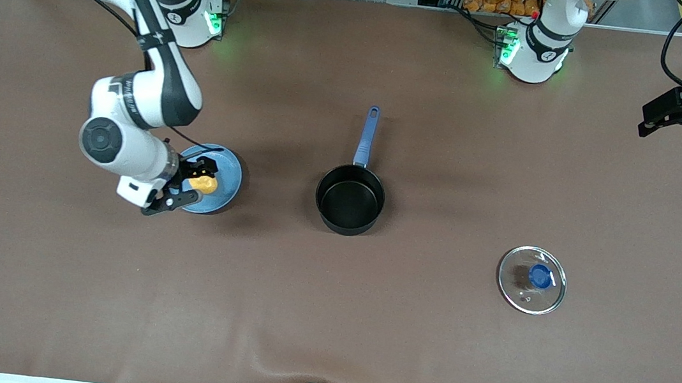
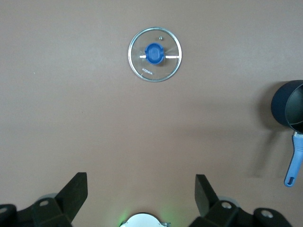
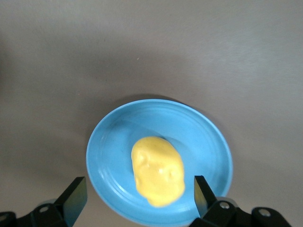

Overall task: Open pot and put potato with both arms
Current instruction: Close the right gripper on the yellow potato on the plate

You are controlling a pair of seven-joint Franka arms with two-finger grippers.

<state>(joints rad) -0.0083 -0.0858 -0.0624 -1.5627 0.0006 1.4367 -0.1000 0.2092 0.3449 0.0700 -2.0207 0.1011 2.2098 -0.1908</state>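
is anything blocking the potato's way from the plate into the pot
Nothing visible does. The potato lies on the blue plate below the open right gripper's fingers. The pot is open and empty, its lid off toward the left arm's end. Only bare table lies between plate and pot.

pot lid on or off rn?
Off. The pot is open and empty; its glass lid lies flat on the table, toward the left arm's end.

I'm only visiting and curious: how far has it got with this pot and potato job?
The lid is already off, lying on the table toward the left arm's end, and the pot stands open. The right pincer, open, is over the potato on the blue plate. Gripping it and dropping it in remain. The left pincer waits, open.
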